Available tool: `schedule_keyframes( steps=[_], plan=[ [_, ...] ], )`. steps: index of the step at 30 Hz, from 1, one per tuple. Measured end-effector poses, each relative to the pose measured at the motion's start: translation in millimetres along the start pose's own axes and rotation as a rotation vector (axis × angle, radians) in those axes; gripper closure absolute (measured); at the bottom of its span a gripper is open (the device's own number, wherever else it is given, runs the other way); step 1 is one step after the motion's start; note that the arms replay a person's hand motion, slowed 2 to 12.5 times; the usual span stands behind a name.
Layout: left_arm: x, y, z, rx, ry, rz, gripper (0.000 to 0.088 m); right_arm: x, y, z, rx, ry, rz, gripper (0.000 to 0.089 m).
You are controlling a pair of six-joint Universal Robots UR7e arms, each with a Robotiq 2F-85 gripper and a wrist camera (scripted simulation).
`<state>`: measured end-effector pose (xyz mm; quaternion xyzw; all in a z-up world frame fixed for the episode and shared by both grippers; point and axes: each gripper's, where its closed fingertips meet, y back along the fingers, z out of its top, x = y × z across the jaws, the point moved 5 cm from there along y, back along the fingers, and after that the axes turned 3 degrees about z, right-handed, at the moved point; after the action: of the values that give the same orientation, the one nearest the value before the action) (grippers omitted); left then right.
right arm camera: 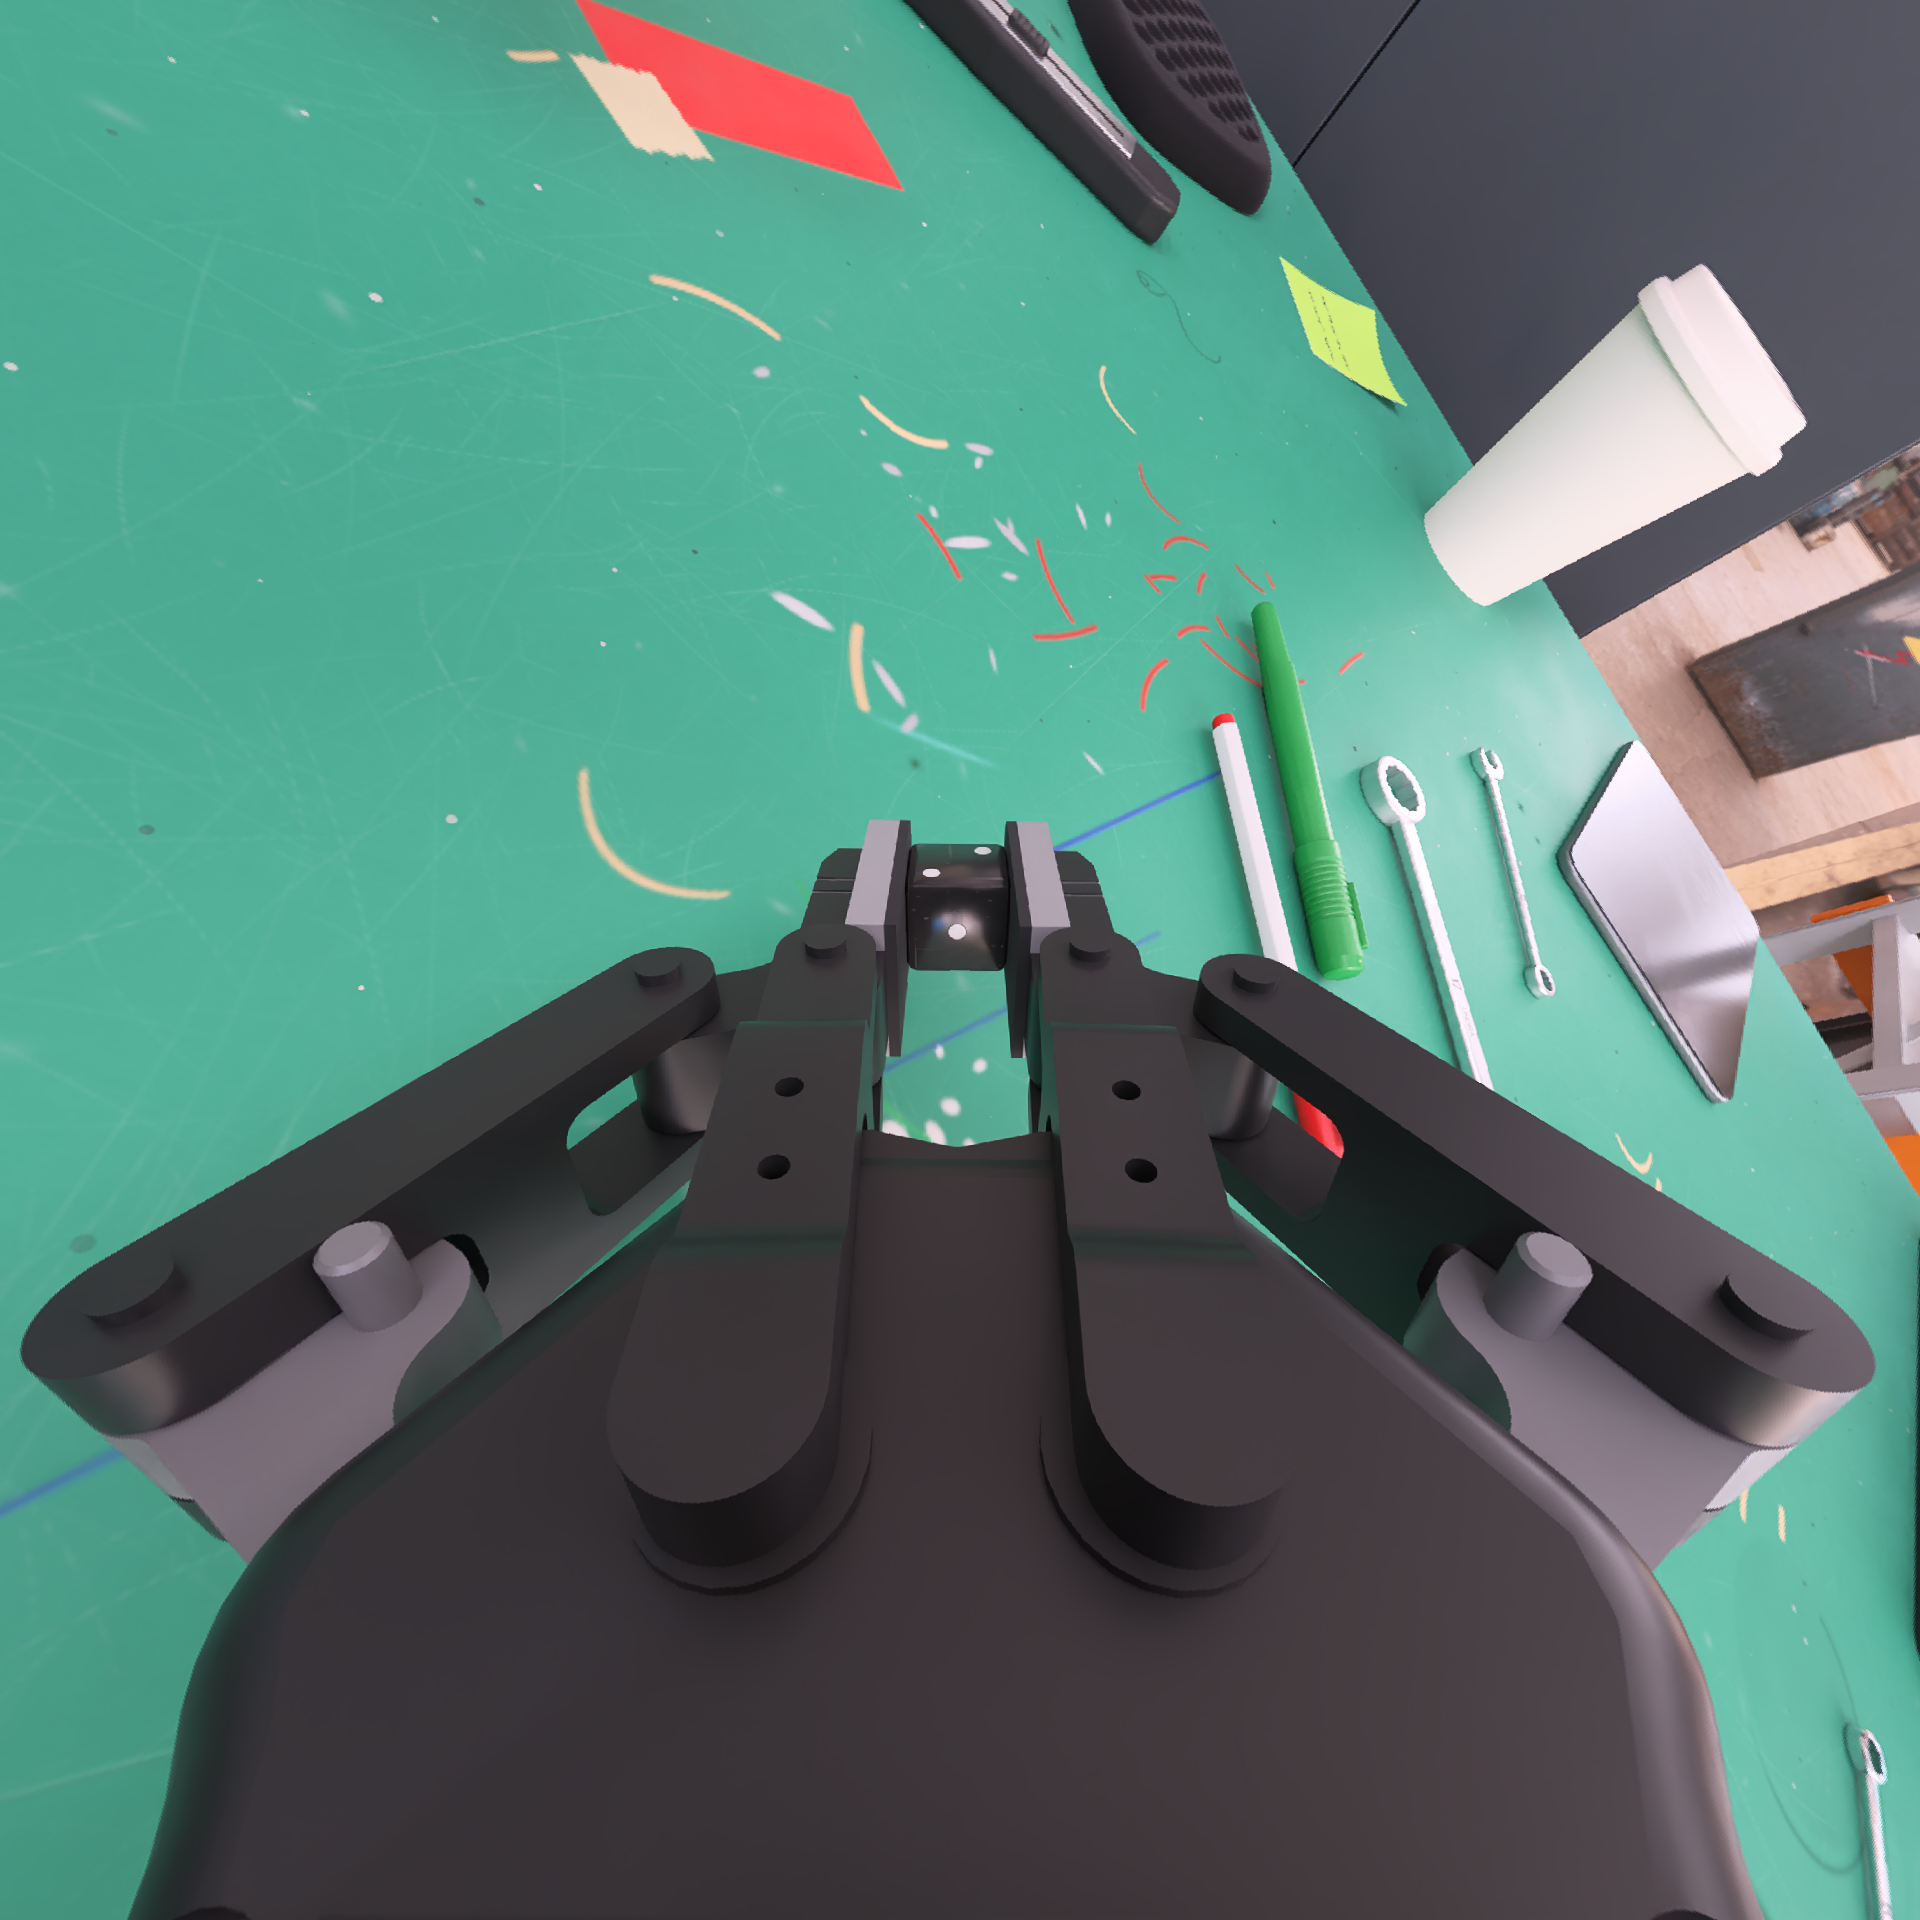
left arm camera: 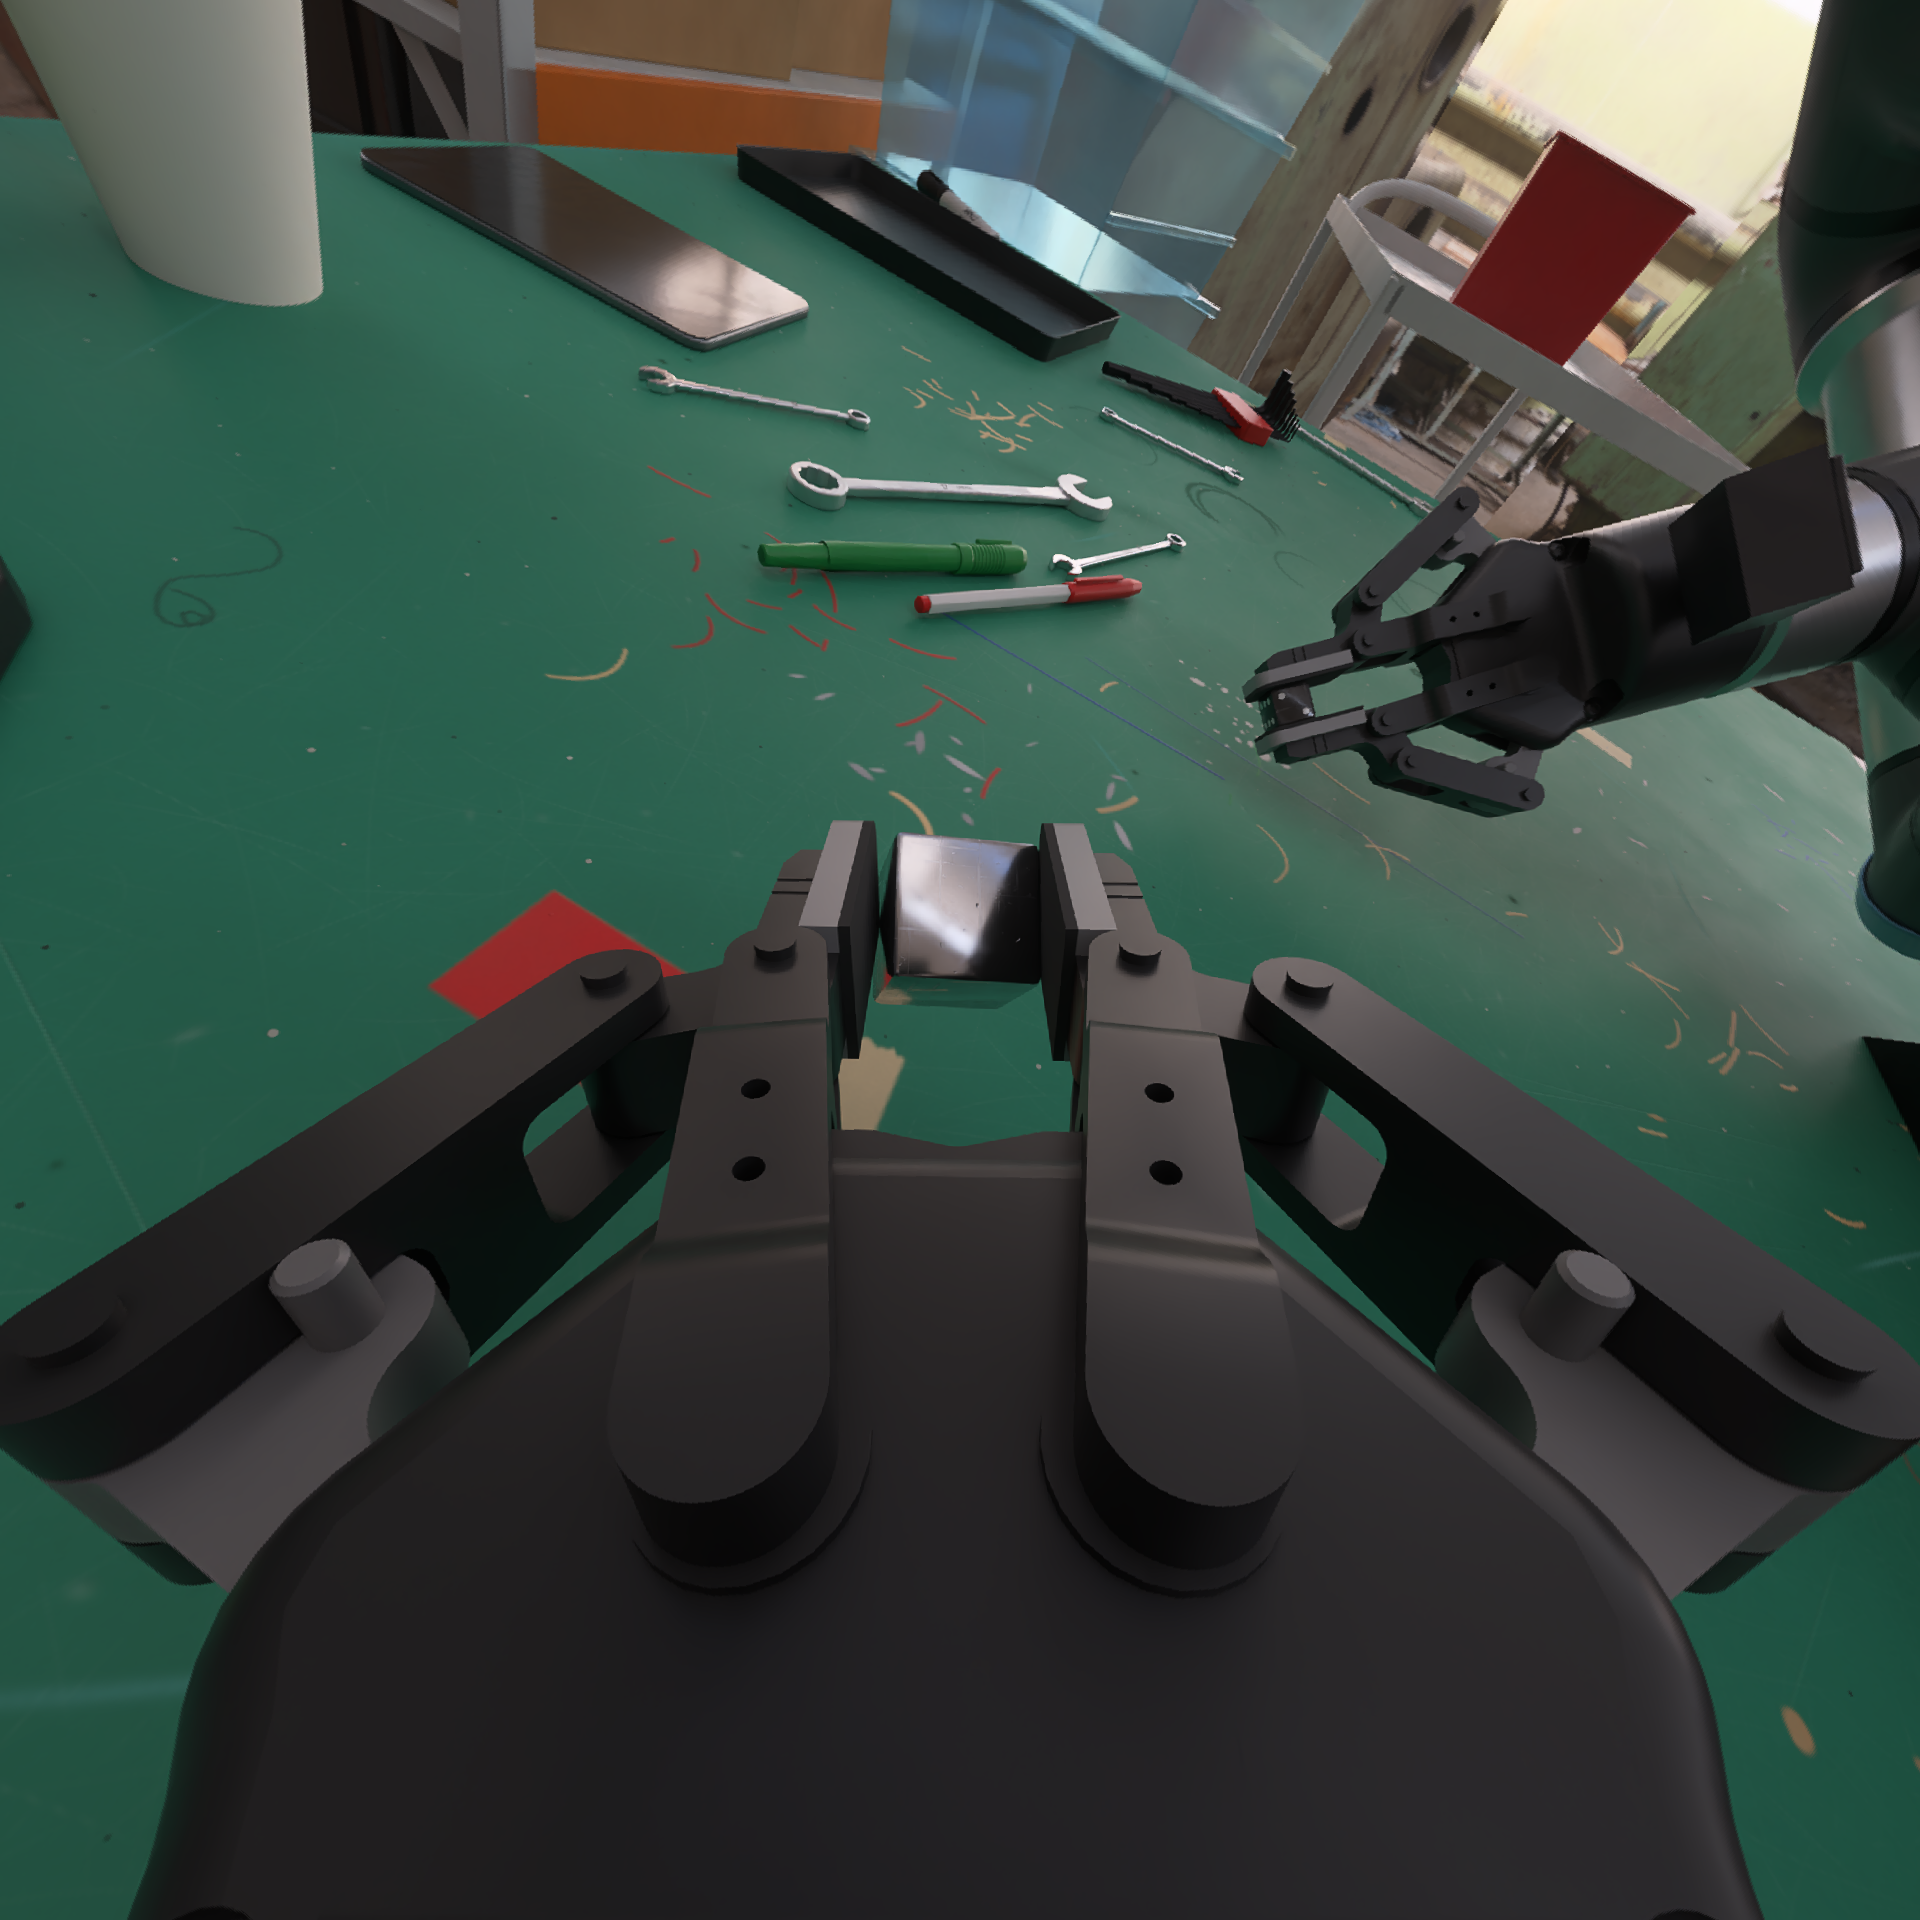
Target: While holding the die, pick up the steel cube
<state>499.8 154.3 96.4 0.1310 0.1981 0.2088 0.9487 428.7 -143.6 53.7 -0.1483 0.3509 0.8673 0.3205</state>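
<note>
My left gripper [left arm camera: 958, 883] is shut on the shiny dark steel cube [left arm camera: 961, 909], which sits between both pads above the green mat [left arm camera: 416, 727]. My right gripper [right arm camera: 956, 878] is shut on a small black die with white pips [right arm camera: 956, 909], held above the mat. In the left wrist view the right gripper [left arm camera: 1283, 717] shows at the right, with the die [left arm camera: 1291, 712] just visible between its fingertips.
A green marker [left arm camera: 894, 558], a red-capped marker [left arm camera: 1029, 595] and several wrenches, one large [left arm camera: 945, 488], lie beyond the cube. A white cup [right arm camera: 1610, 436], a tablet [left arm camera: 582, 239], a black tray [left arm camera: 914, 244], a red patch [right arm camera: 743, 94], a box cutter [right arm camera: 1049, 104] and a yellow note [right arm camera: 1340, 332] also lie on the mat.
</note>
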Motion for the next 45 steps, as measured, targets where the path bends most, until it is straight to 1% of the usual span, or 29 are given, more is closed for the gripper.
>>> schedule_keyframes(
  steps=[13, 26, 45],
  plan=[
    [2.9, 1.5, 1.3, -0.041, -0.012, 0.007, 0.0605, 2.4, -0.3, -0.7, 0.01, 0.023, -0.006, 0.0735],
    [4.9, 3.0, 2.1, -0.06, 0.002, -0.002, 0.0605, 2.1, -0.6, -0.9, 0.012, 0.014, 0.0, 0.0735],
    [3.8, 1.5, 1.2, -0.054, -0.008, -0.002, 0.0605, 2.0, -0.7, -1.0, 0.014, 0.012, -0.001, 0.0735]
  ],
)
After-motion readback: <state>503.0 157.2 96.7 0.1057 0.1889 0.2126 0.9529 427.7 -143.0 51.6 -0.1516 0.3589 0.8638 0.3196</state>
